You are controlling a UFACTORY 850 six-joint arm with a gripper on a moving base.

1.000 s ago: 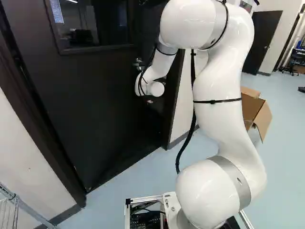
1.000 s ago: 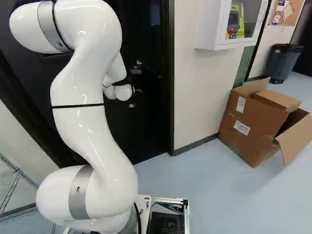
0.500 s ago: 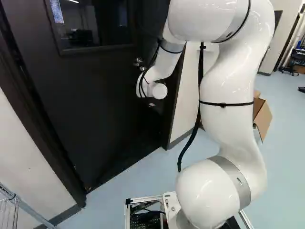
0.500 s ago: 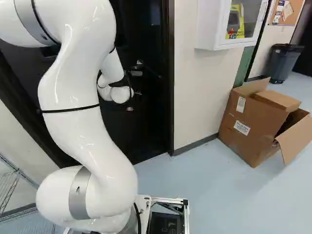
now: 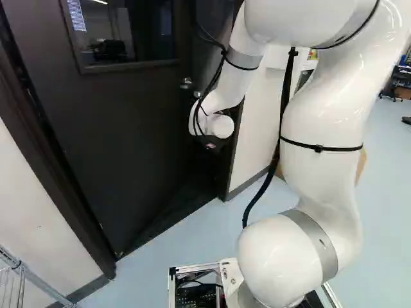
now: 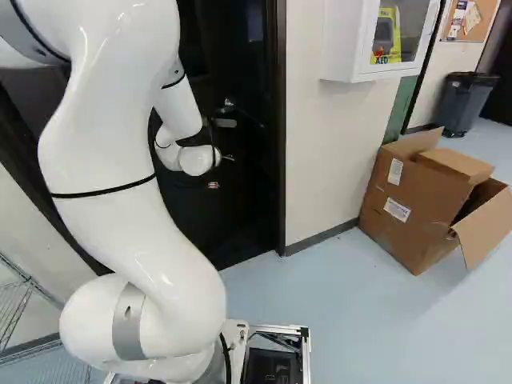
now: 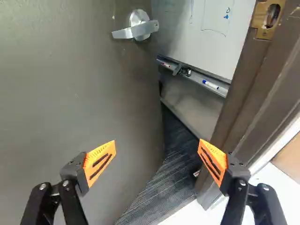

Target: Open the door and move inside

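Observation:
The black gripper (image 5: 212,145) is mostly dark and hard to make out below the white wrist, close to the door's latch side. In the wrist view the gripper (image 7: 157,161) is open, its orange-padded fingers wide apart with nothing gripped. The dark door (image 7: 79,93) stands ajar, swung inward; one finger is over its face, the other over the brown frame (image 7: 234,103). The silver lever handle (image 7: 137,29) is on the door ahead of the gripper, untouched. Through the gap show a whiteboard (image 7: 206,33) and dark carpet (image 7: 164,176).
A brass strike plate (image 7: 268,19) is set in the frame. Right of the doorway, a white wall cabinet (image 6: 340,40) hangs above an opened cardboard box (image 6: 416,200) on the floor. A wire rack (image 5: 19,273) stands at the left, near the base.
The door has not visibly moved. The arm's upper part has leaned aside, and the wrist has shifted slightly right and down in the left base view. The base has stayed put.

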